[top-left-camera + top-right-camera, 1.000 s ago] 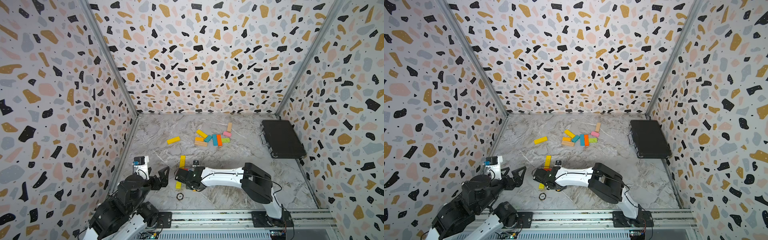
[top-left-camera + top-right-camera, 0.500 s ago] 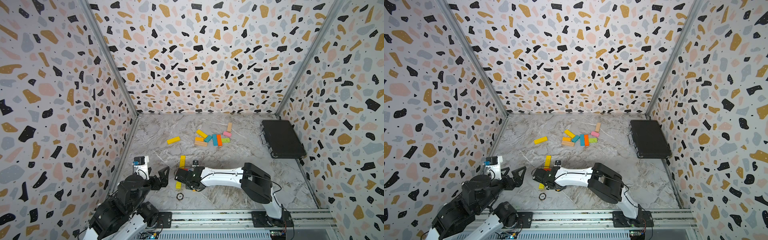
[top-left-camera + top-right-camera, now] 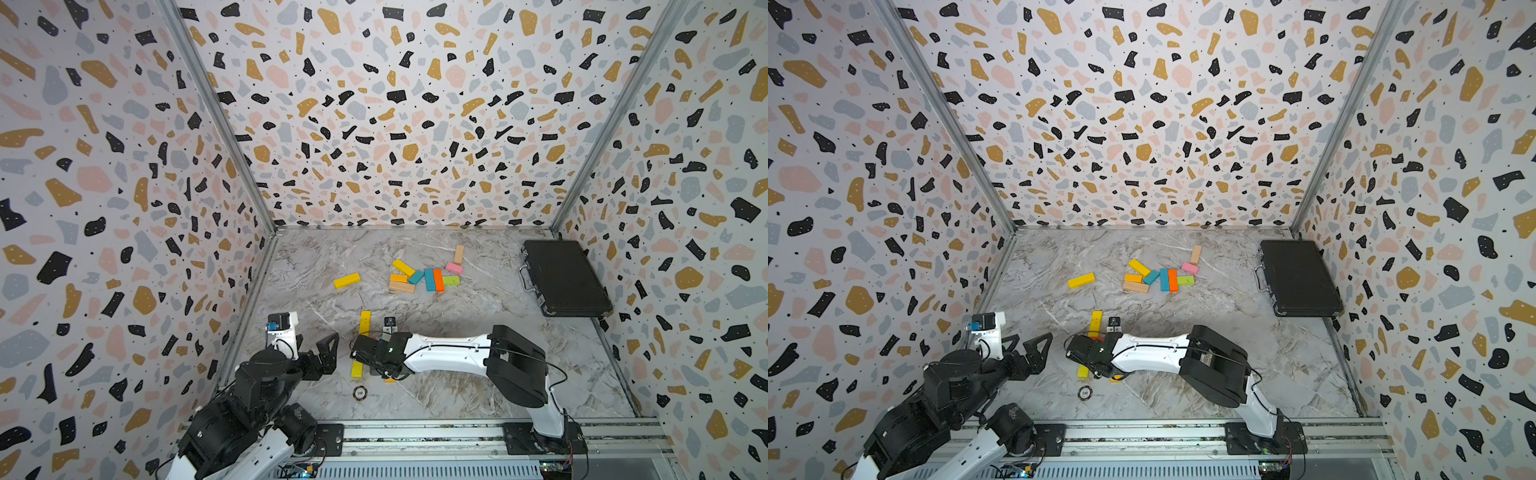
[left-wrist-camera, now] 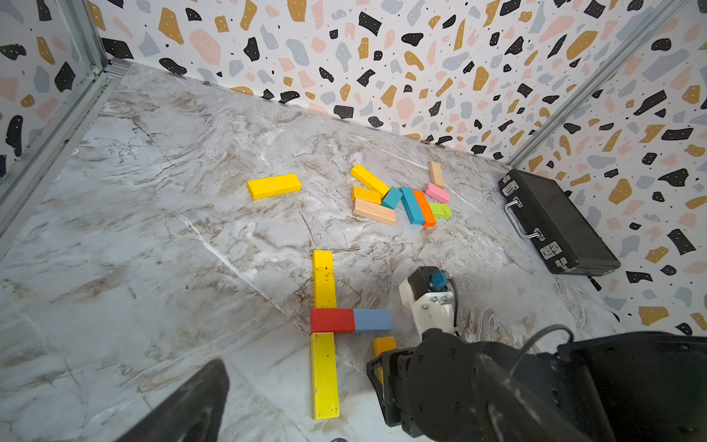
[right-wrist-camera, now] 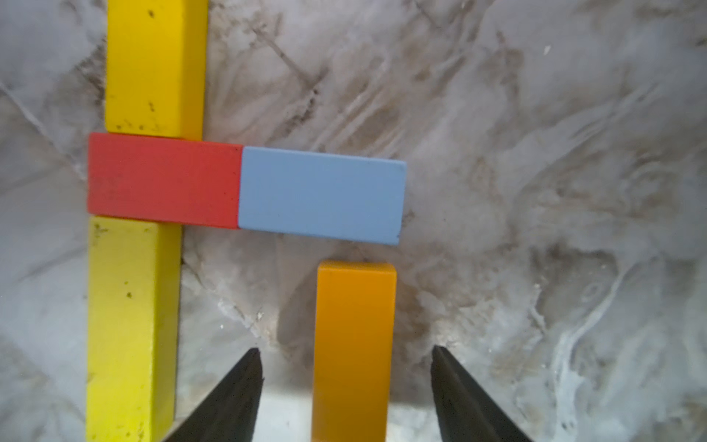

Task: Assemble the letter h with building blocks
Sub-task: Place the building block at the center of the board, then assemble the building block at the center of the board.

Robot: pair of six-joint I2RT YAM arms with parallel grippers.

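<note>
The right pincer (image 5: 346, 354) stands spread, one black fingertip (image 5: 248, 367) on each side of an orange block (image 5: 354, 298). Bare desk shows between each fingertip and the block, so it pinches nothing. The orange block lies flat, its end just short of a blue block (image 5: 321, 195), with a thin gap between them. The blue block butts end to end against a red block (image 5: 164, 180), and the two form one crossbar. An upper yellow block (image 5: 155, 65) touches the red block's far side. A lower yellow block (image 5: 130, 325) touches its near side and runs parallel to the orange block. In both top views the right arm hides most of this group, which lies near the front of the desk (image 3: 457, 399).

The left pincer (image 3: 1027, 349) is spread wide and holds nothing. It hangs high to the left of the group, apart from it.

Well apart, toward the back wall, lies a cluster of loose blocks (image 3: 424, 276) in yellow, orange, teal, blue, pink, green and plain wood. A lone yellow block (image 3: 346, 280) lies beside it. A black case (image 3: 565, 278) lies at the right wall, and a small disc (image 3: 360, 392) near the front edge.
</note>
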